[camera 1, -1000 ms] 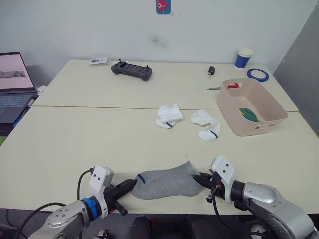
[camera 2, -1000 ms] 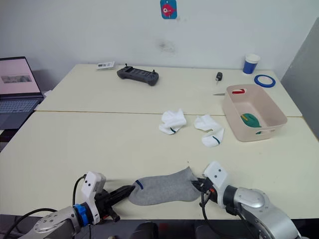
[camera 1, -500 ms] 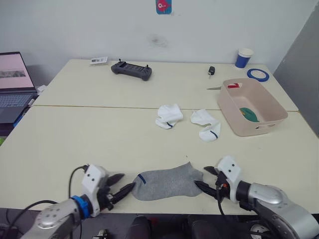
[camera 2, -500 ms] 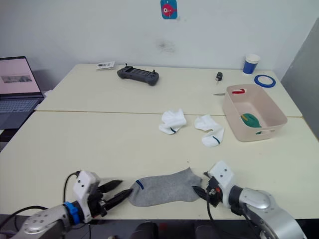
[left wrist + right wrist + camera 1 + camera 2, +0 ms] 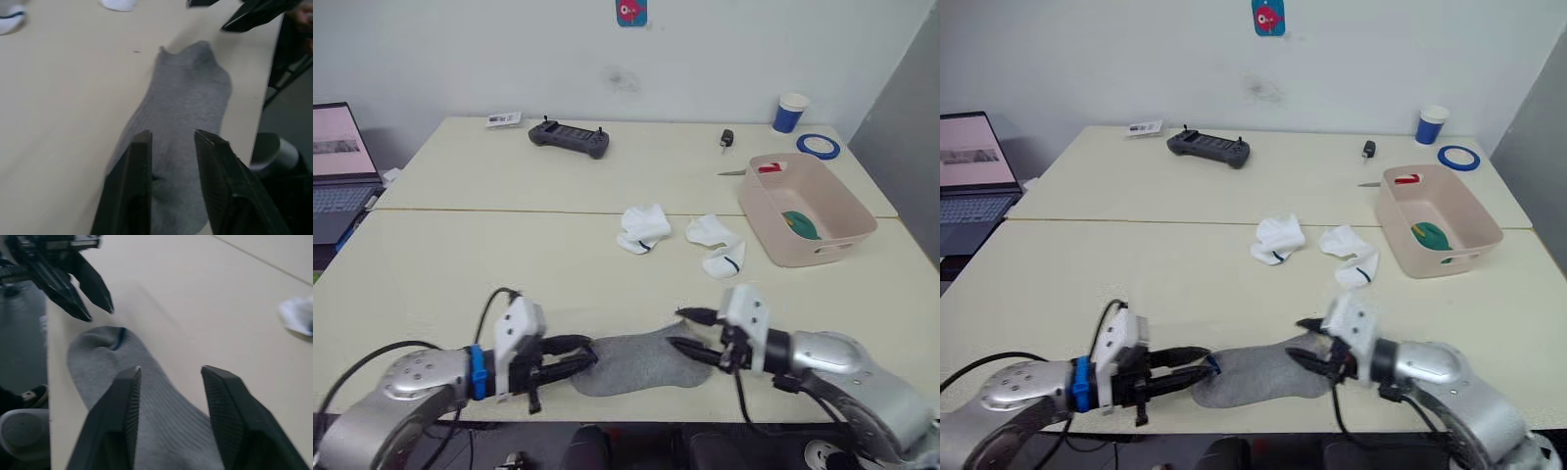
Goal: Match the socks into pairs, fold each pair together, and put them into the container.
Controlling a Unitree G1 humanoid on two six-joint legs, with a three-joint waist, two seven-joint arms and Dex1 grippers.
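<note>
While the head views take in the pink container (image 5: 808,210) and two white socks (image 5: 643,228), the wrist views show a blue mark on the grey sock (image 5: 146,396). The left gripper (image 5: 570,356) and right gripper (image 5: 690,332) both hang with jaws parted over the sock's opposite ends at the table's (image 5: 460,264) near edge, gripping nothing.

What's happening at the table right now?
Both grippers are open at either end of the grey sock lying flat near the table's front edge: the left gripper at its toe end, the right gripper at its cuff end. Neither grips it. Two white socks lie loose mid-table, and something green already sits in the pink bin.
</note>
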